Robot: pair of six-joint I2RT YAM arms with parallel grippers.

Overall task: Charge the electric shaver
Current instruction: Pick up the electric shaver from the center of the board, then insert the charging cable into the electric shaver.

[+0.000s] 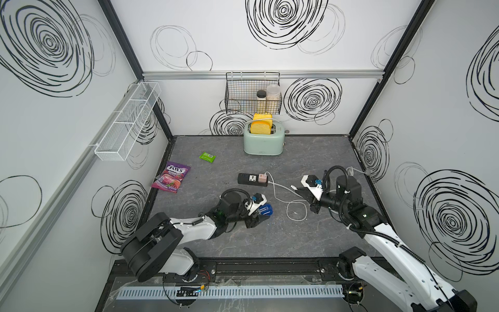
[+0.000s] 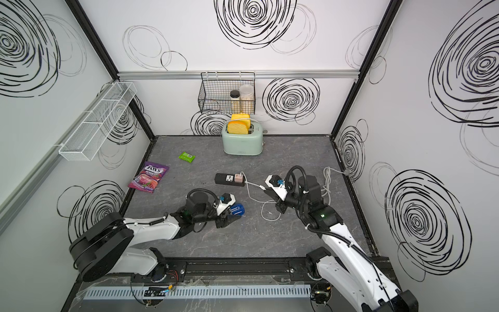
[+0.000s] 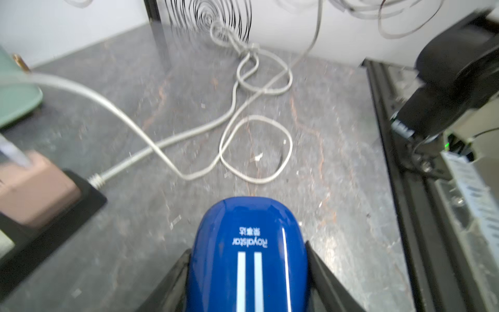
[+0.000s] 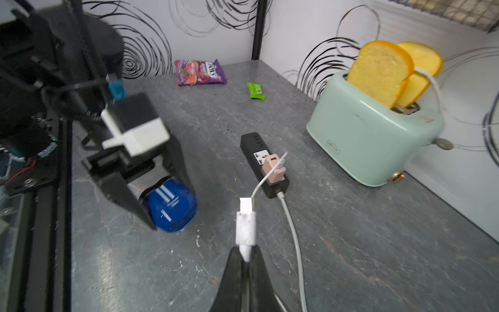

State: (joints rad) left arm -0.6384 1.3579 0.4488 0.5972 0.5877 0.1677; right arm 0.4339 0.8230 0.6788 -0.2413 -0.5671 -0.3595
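"Royalstar" beside small Chinese characters, seen upside down on the blue electric shaver [image 3: 247, 256] — and "FOX'S" printed on the purple candy bag [image 1: 171, 177].

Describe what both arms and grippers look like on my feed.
The left arm and right arm match: white shells, black joints, a black corrugated cable looped over each wrist, a small green light. The left gripper and right gripper have black tapered fingers under a white-and-black camera block with a blue connector.
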